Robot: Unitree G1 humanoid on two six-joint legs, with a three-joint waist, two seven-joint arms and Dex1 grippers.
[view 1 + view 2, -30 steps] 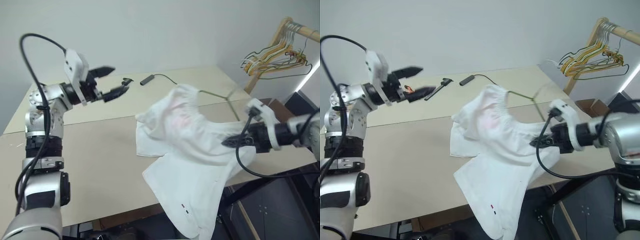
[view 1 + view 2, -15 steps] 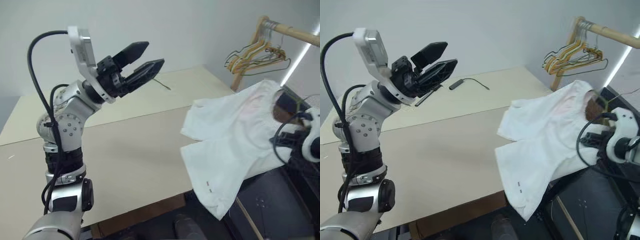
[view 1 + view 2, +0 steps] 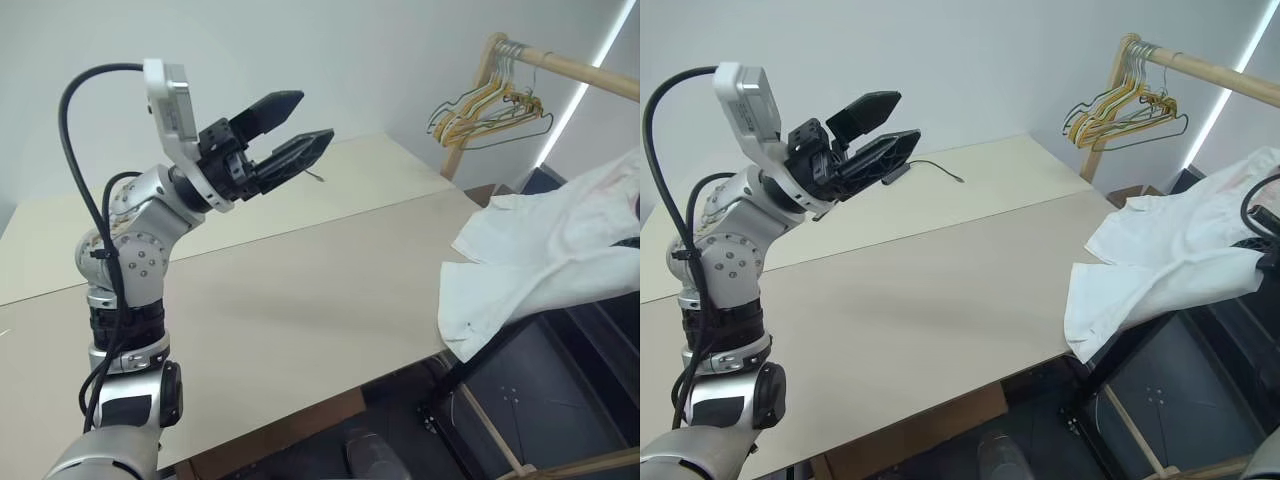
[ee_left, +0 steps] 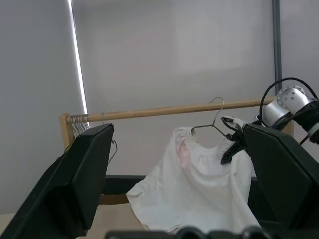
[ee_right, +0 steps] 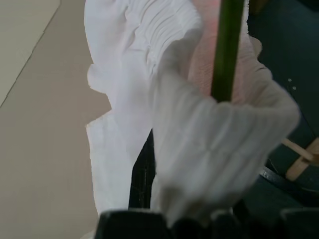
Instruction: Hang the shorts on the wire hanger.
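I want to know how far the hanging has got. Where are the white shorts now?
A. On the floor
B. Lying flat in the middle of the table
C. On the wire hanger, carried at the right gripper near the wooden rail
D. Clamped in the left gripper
C: the left wrist view shows the shorts draped on the wire hanger, at the right gripper just below the wooden rail; the left gripper is open and empty.

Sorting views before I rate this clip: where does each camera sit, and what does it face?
Head stereo pair: looks down over the table; left gripper raised, open.
Left wrist: faces the wooden rail; its own fingers frame the shorts on the wire hanger and the right gripper.
Right wrist: close on the shorts.
Shared: the shorts, the rail.
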